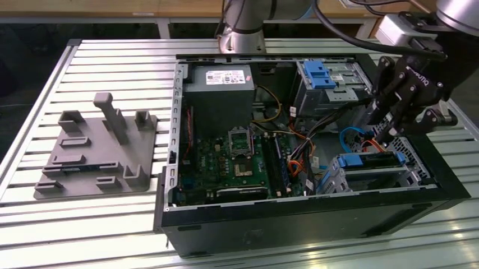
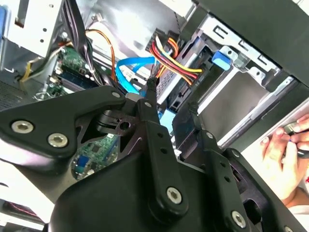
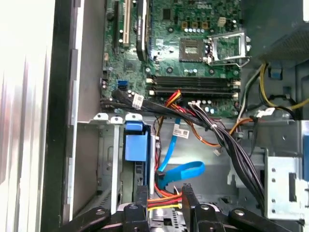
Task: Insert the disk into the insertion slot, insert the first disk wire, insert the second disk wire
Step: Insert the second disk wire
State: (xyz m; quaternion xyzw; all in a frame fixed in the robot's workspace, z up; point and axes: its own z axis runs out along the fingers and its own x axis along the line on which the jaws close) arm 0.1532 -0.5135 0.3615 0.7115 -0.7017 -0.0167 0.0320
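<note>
The gripper (image 3: 164,195), its fingers slightly apart around the red-and-yellow wire bundle (image 3: 163,202), hung at lower centre, the disk (image 3: 135,145) just up-left.

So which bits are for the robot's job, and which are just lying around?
Job: silver hard drive in blue frame; silver perforated metal cage; red-and-yellow wire bundle; flat blue cable; black gripper.
Lying about: grey plastic stand; green circuit board; grey power box.
</note>
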